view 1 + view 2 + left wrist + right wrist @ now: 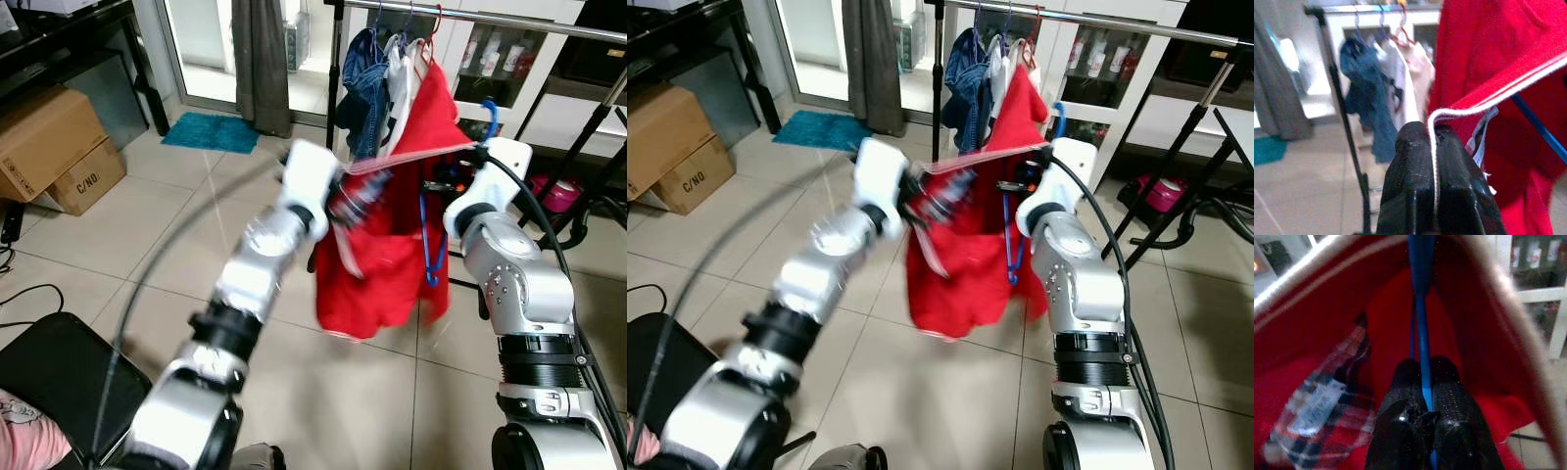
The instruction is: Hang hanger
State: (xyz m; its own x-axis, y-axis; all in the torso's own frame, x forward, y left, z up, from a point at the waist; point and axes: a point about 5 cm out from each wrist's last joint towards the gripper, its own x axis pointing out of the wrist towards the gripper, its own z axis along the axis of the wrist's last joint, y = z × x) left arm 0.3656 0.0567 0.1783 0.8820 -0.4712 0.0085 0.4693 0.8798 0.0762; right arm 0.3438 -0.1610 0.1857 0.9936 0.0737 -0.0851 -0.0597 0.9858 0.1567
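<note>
While ribbed black fingers (1452, 406) pinch thin blue hanger (1421, 323), soft red garment (377, 264) drapes.

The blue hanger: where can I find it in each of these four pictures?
Left eye view: the blue hanger hangs inside the red garment, hook poking out near the right arm.
Right eye view: right of centre, against the red cloth.
Left wrist view: a blue bar crossing the lower right.
Right wrist view: a blue rod down the middle, pinched by the right gripper.
Shared landmark: the red garment.
</note>
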